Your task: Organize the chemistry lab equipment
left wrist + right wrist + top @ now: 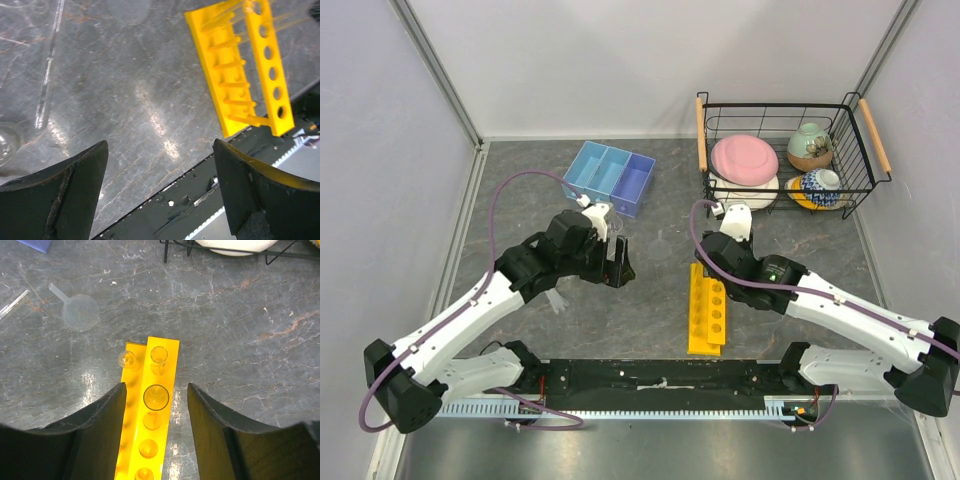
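Note:
The yellow rack [708, 310] lies on the table near the front, right of centre. My right gripper [156, 390] is open, with its jaws astride the rack's [150, 405] far end. Three clear test tubes stand in the rack: two in the right row [158, 356] [156, 397] and one in the left row [126, 360]. My left gripper [160, 145] is open and empty over bare table, left of the rack [245, 70]. A loose test tube [47, 70] lies on the table, with the clear funnel [77, 310] nearby. The small beaker [7, 142] sits at the left edge. The blue tray [610, 177] stands at the back. The cream lump is out of view.
A black wire basket [865, 185] with wooden handles holds a pink plate [744, 157] and ceramic bowls [810, 145] at the back right. Grey walls close in the table on three sides. A black rail [660, 380] runs along the front edge.

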Controlling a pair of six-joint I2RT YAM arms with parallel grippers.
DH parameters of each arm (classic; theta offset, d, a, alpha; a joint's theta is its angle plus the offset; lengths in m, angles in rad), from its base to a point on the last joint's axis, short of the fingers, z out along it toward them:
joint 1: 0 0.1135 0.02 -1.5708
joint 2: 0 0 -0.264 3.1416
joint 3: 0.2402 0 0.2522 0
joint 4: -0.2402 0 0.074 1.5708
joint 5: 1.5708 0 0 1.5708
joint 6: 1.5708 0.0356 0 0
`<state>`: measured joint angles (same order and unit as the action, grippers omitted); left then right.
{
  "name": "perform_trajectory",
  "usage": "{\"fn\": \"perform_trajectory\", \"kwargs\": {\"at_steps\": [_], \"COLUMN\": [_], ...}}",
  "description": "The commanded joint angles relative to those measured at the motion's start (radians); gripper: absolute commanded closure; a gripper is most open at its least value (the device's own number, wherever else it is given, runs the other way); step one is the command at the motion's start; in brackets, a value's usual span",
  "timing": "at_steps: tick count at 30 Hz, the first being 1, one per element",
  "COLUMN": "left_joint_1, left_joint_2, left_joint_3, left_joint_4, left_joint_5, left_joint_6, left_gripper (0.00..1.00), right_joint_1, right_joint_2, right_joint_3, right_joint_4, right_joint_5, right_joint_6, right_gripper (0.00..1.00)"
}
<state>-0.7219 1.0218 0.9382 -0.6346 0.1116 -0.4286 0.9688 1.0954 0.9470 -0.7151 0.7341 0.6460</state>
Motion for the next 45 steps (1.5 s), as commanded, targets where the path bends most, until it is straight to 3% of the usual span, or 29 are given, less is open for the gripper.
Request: {"fn": "perform_trajectory", "kwargs": {"at_steps": [1,12,21,33,45], "left_joint_1": [0.003,0.009,0.044,0.119,0.21], "left_joint_2": [0.07,0.31,0.442,0.521,0.621], "left_joint_3": [0.066,0.094,0.123,0.097,0.093], "left_joint_4": [-0.048,-0.024,0.009,0.119,0.185], "left_joint_5": [-0.136,-0.292,-0.334,-0.227,-0.086], "left_joint_6": [0.028,-0.006,0.091,0.277,0.303], "left_gripper": [0.09,0.18,0.2,0.19,0.2], "right_joint_1": [0.004,0.002,0.002,0.002,0.002], "right_joint_2": [-0.022,-0.144,-0.258,-0.321,-0.345], "right_joint_3": [0.098,0.153,0.121,0.084,0.092], "right_joint_4": [-0.05,-0.099,-0.075,-0.026,0.014], "right_joint_5": [0.025,0.045,0.011,-0.002,-0.029], "right_joint_6": [-0.041,-0.121,-0.149,-0.169,-0.204], "right_gripper": [0.4,0.39,0.39,0.4,0.4]}}
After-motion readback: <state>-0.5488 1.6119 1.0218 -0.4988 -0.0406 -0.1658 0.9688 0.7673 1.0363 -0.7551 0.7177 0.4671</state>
